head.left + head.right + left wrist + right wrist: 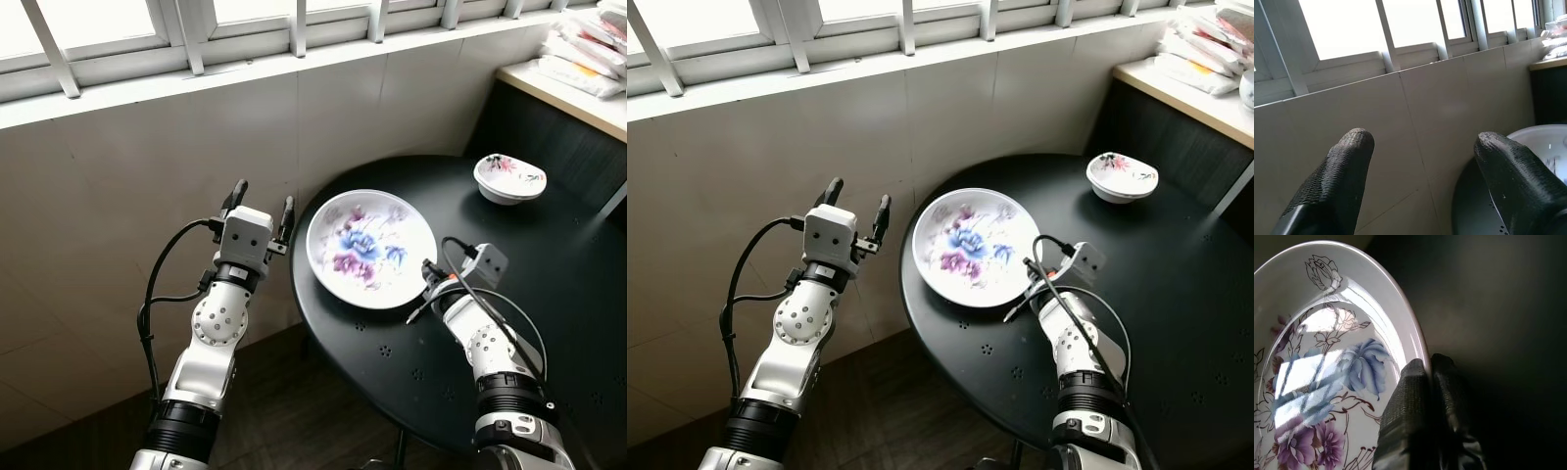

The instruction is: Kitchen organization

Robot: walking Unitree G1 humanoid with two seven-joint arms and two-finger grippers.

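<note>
A large white plate (pixel 370 247) painted with blue and purple flowers lies on the left part of a round black table (pixel 558 294). My right gripper (pixel 428 278) is at the plate's near right rim, and its fingers (pixel 1410 387) are pinched together on that rim, one on the inside and one on the outside. Off the table's left edge, my left gripper (pixel 264 196) is raised in front of the tiled wall, open, with nothing between its fingers (pixel 1347 161). A small flowered bowl (pixel 509 178) stands at the table's far right.
A tiled wall (pixel 118 196) under a barred window runs behind the table. At the far right, a dark counter (pixel 578 98) carries white bags (pixel 588 49). Dark floor lies below my left arm.
</note>
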